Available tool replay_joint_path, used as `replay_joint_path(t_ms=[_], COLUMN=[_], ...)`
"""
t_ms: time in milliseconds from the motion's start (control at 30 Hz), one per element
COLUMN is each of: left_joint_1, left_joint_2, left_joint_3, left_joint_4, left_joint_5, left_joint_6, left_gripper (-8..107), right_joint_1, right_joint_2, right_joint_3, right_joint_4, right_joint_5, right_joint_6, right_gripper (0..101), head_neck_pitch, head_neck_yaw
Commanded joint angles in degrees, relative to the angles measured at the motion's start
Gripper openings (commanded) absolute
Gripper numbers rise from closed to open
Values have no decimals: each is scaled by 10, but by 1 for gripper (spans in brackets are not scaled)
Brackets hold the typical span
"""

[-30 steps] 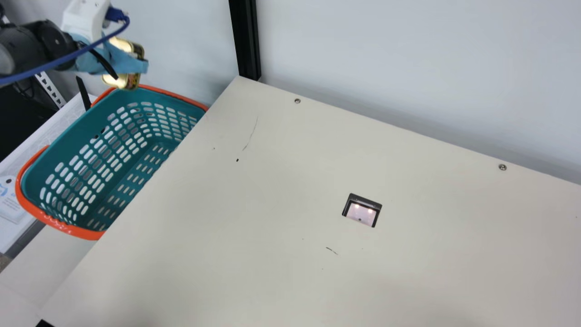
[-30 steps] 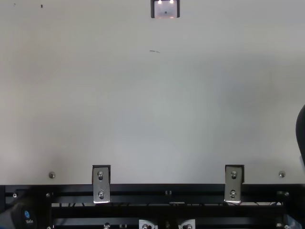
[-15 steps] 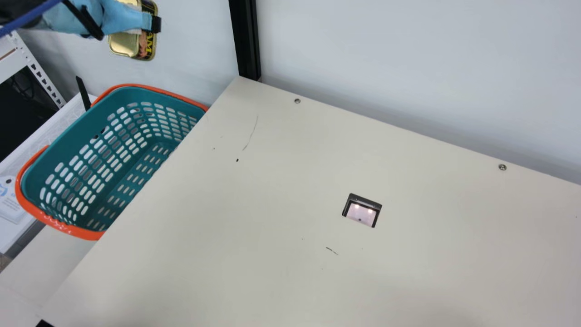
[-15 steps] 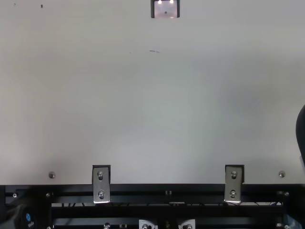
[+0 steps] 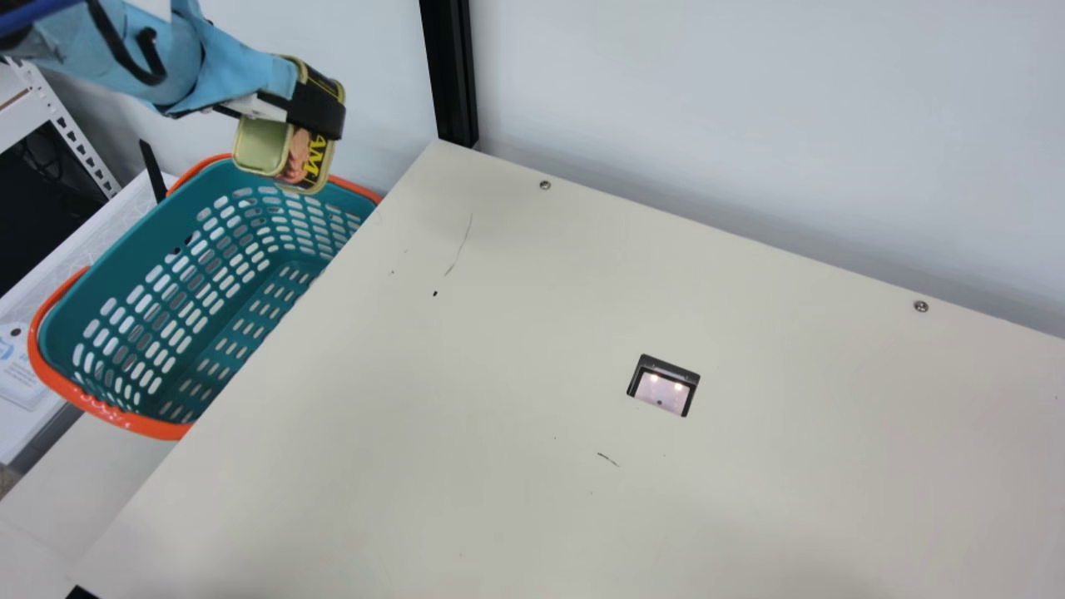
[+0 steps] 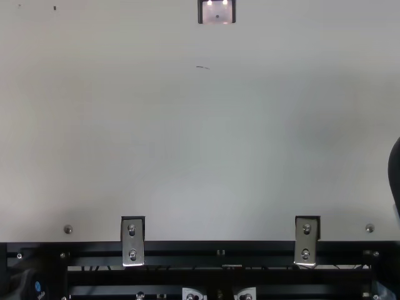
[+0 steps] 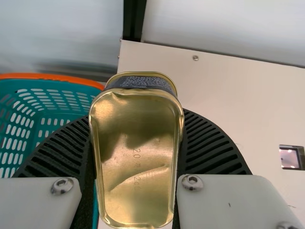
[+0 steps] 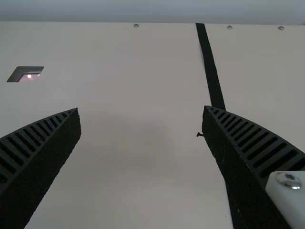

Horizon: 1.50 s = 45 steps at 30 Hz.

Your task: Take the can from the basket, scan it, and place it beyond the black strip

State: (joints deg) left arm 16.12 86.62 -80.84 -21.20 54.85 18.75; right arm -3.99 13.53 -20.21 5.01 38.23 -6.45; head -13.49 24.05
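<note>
Your left end effector [image 5: 320, 110] pinches the can [image 7: 136, 162] by its long side walls, up at the far left beside the far end of the basket [image 5: 108, 412], while your right end effector [image 8: 141, 109] is spread over the worktop [image 5: 499, 333]. Expect a stiff, fairly weighty tin with slick metal; take it firmly at mid-length, since an off-centre hold could let it pivot over the scanner [image 5: 663, 389].
</note>
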Motion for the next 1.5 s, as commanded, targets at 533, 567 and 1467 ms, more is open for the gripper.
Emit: replay_joint_path(t_ms=[533, 567, 1467], left_joint_1=[-15, -16, -64], left_joint_2=[-24, -26, -12], left_joint_3=[-7, -11, 131], left_joint_4=[-41, -47, -117], left_joint_5=[86, 100, 151], left_joint_6=[-70, -82, -283], left_gripper=[10, 10, 10], right_joint_1=[0, 0, 0], right_joint_2=[0, 0, 0], right_joint_3=[0, 0, 0], right_joint_4=[0, 0, -1], right_joint_5=[0, 0, 0], right_joint_6=[0, 0, 0], right_gripper=[101, 101, 101], head_neck_pitch=[-13, -13, -13], head_neck_yaw=[7, 7, 7])
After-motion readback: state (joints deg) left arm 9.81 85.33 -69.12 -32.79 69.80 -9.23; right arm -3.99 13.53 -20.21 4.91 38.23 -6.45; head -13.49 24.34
